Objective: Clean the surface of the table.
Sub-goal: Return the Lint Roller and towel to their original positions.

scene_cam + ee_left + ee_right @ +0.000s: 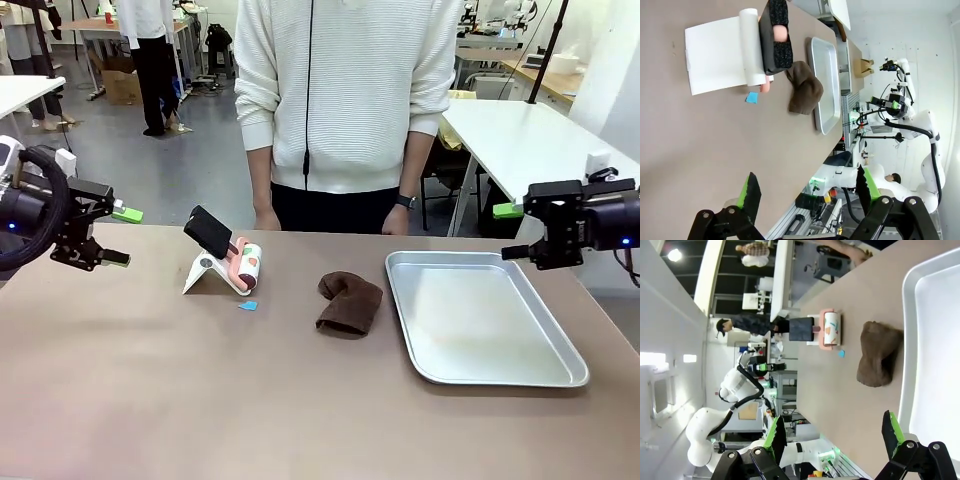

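Observation:
The brownish-taupe table (150,400) carries a crumpled brown cloth (349,302) near its middle and a small blue scrap (247,305) to the cloth's left. My left gripper (120,236) hovers open over the table's left edge, with nothing between its green pads. My right gripper (510,232) hangs open and unloaded at the right edge, just behind the tray. In the left wrist view the open left gripper (807,192) looks along the table (715,150) toward the cloth (804,87) and scrap (752,97). The right gripper (833,435) faces the cloth (877,360) and scrap (841,353).
A roller tool with a black handle and pink frame (228,255) leans on a white stand left of centre. A shiny steel tray (480,315) lies at the right. A person in a white sweater stands at the far edge, hand (267,218) on the table.

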Available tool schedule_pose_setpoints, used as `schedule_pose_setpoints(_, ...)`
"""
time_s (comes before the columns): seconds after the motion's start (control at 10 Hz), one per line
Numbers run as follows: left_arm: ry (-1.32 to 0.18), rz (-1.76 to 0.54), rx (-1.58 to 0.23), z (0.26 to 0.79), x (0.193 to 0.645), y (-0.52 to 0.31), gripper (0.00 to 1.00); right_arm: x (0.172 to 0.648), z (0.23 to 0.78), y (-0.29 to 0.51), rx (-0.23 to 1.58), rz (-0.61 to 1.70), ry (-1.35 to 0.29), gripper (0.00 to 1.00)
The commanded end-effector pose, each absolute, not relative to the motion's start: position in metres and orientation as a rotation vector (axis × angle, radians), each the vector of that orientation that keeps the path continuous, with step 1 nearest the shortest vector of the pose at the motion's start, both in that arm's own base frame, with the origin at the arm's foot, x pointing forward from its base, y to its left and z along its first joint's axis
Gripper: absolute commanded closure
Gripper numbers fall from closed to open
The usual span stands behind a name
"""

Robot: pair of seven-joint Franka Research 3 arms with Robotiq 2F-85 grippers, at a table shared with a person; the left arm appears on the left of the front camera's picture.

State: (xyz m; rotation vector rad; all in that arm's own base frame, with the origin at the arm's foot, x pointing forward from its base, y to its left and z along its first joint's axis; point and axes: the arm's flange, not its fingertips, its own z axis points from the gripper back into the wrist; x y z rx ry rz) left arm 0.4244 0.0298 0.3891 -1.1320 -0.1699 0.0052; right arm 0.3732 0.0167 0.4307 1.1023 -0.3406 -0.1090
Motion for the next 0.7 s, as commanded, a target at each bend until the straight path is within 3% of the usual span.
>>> schedule_pose_setpoints(0.0,-0.159,0.013,-1.115,0.3879,0.4208,0.0309,0.0,0.372,0.4343,0.015,1.099,-0.119,-0.326,0.0)
schedule_pose_setpoints(0.6,-0.159,0.013,-1.115,0.3879,0.4208,0.0309,0.0,0.372,0.4343,0.015,1.099,-0.119,-0.326,0.0)
